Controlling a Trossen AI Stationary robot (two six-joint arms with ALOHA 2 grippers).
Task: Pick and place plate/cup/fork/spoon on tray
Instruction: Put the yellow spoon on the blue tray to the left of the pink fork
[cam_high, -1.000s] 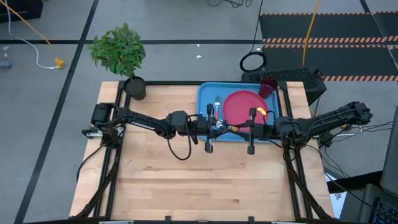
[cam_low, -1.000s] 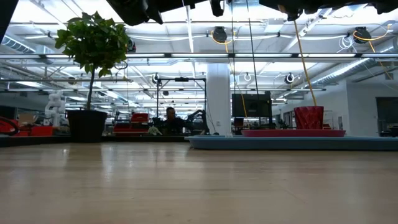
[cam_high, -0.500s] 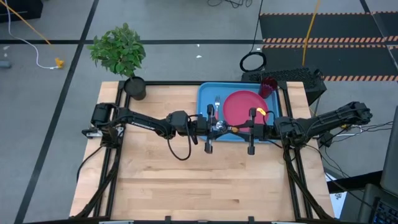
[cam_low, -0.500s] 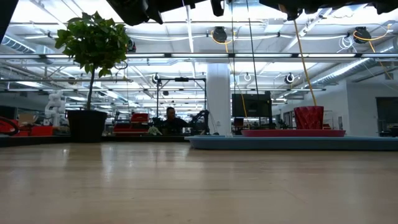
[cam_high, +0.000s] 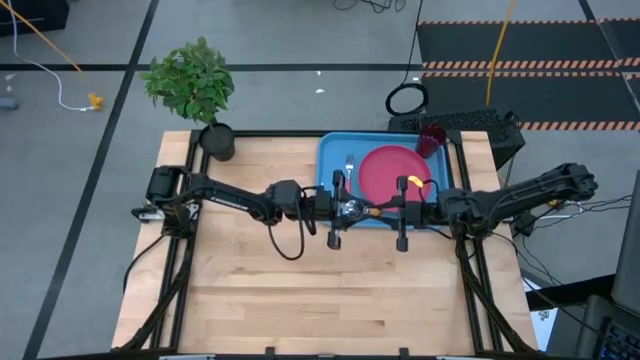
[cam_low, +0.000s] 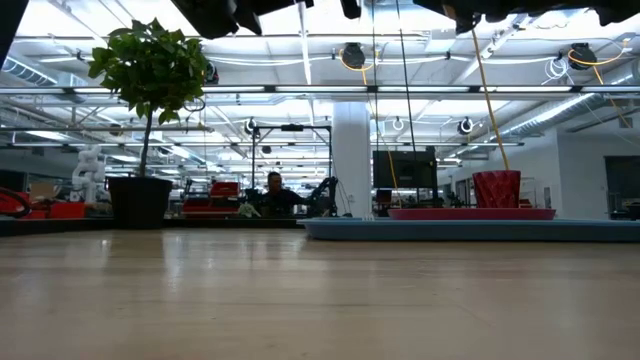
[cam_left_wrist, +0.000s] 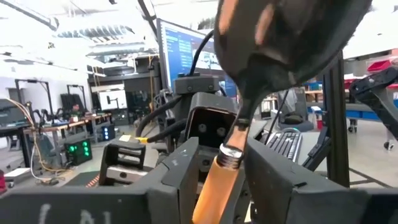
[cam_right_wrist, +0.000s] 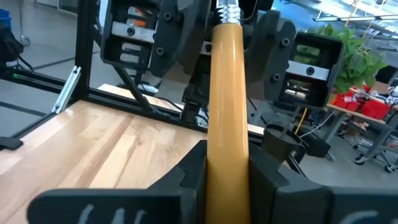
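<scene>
Just below frame centre in the high view, the right gripper clamps the spoon by its orange handle. The left gripper faces it, jaws parted around the spoon's bowl end. Both hang over the blue tray, beside the plate, fork and cup.

Counted here: 1 tray, 1 plate, 1 cup, 1 fork, 1 spoon, 1 plant in 1 pot, 2 arms, 2 grippers: left gripper, right gripper.
</scene>
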